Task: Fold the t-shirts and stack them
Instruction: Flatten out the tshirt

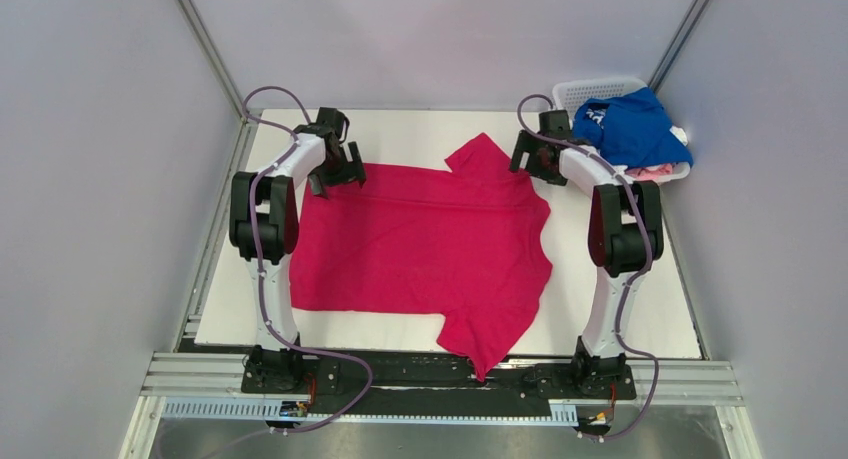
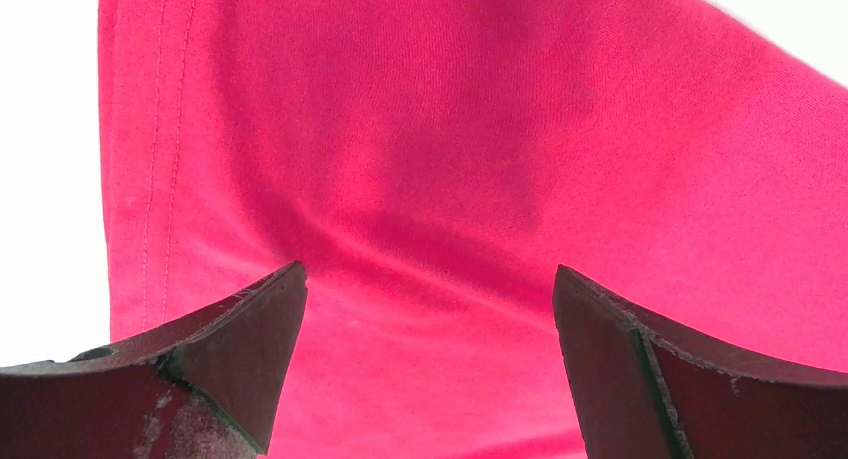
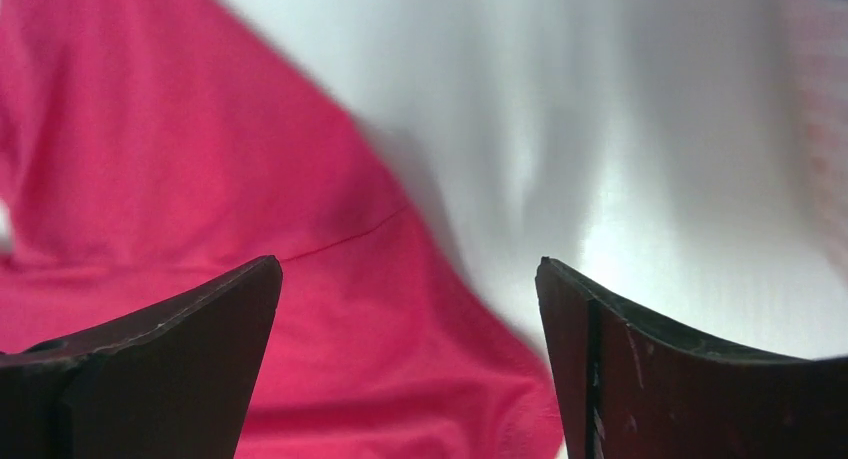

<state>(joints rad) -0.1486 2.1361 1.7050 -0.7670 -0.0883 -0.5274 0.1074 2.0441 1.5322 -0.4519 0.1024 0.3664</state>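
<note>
My station: a white counter boxed in by pale panels.

From overhead I see the counter [image 1: 420, 137] enclosed by a back wall [image 1: 440, 39], a left wall [image 1: 90, 179] and a right wall [image 1: 775, 229], all plain pale grey, joined by slanting metal corner posts [image 1: 207, 49]. An aluminium rail [image 1: 700, 384] runs along the near edge, with a grey metal surface [image 1: 450, 441] below. The light is soft and even.

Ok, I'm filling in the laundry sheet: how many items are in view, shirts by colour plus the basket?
Magenta t-shirt: 1
Blue t-shirt: 1
White basket: 1
Total: 3, leaving out the pale cloth under the blue one, too hidden to count.
</note>
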